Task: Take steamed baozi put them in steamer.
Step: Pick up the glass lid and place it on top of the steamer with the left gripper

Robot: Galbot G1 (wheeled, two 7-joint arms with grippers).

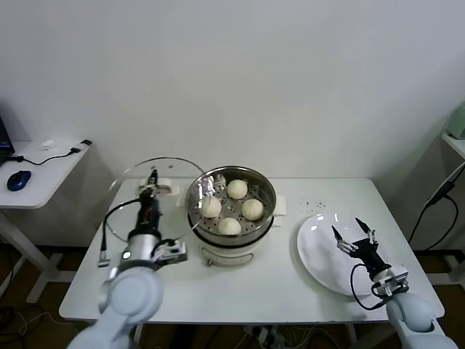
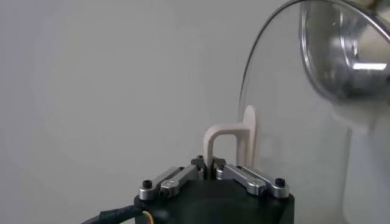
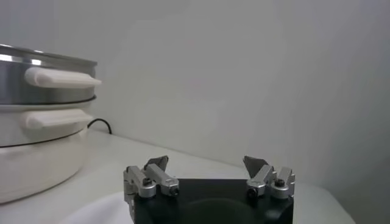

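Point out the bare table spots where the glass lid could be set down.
Free: the near table strip in front of the steamer, between both arms, and the far right corner behind the plate. Crowded: the left side, where the left pincer holds the lid roughly level; the right pincer hovers over the plate.

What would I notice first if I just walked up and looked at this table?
Probably the shiny steamer in the middle of the table, with four steamed baozi sitting inside. Next, the left gripper beside it, holding the glass lid up by its white handle. On the other side, the right gripper hangs open over the bare white plate.
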